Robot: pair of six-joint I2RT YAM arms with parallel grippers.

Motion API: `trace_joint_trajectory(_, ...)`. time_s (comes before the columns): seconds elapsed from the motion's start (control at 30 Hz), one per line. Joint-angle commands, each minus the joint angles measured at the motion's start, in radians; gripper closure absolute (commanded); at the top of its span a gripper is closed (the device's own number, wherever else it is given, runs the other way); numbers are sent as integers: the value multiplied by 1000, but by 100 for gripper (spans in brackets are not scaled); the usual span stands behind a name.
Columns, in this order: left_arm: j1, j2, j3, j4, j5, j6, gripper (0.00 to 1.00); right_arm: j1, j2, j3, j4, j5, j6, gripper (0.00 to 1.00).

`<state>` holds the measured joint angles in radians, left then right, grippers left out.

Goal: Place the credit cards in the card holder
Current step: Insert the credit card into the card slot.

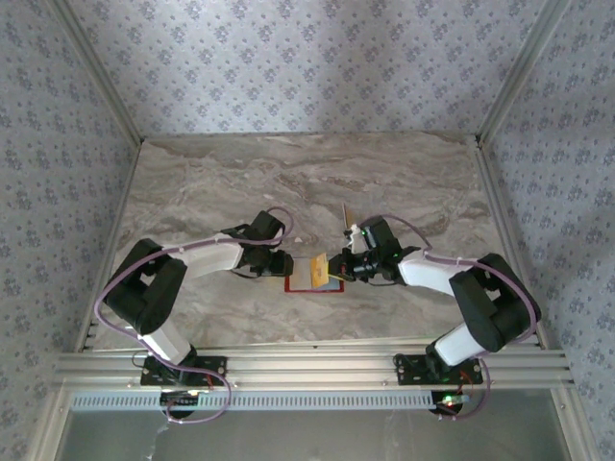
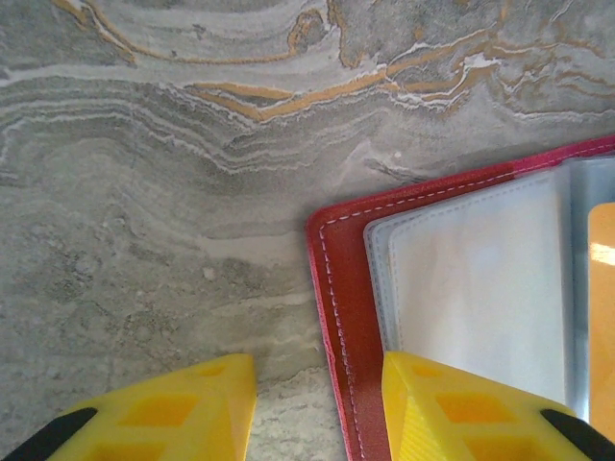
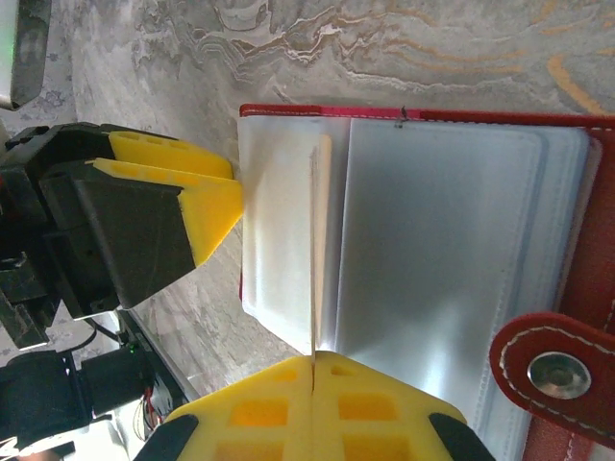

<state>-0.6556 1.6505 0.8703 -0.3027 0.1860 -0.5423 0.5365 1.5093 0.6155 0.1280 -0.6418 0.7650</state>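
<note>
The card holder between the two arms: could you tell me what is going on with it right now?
The card holder lies open on the marble table. The right gripper is shut on the tan-yellow card, holding it edge-on against the clear sleeves, apparently working it into a pocket. The left gripper is open, one finger over the sleeves and the other over the table, seemingly steadying the holder. The card is not yet in.
</note>
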Motion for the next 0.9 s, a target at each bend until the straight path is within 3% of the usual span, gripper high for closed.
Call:
trace_joint_trajectory(0.0,-9,34,-8,18,5,12,60,-6,18,-13,19,-36,11,100)
trace_joint_trajectory(0.87,-9,57,-1,23,19,10,62,-30,127,-3,86,-108,-1,100)
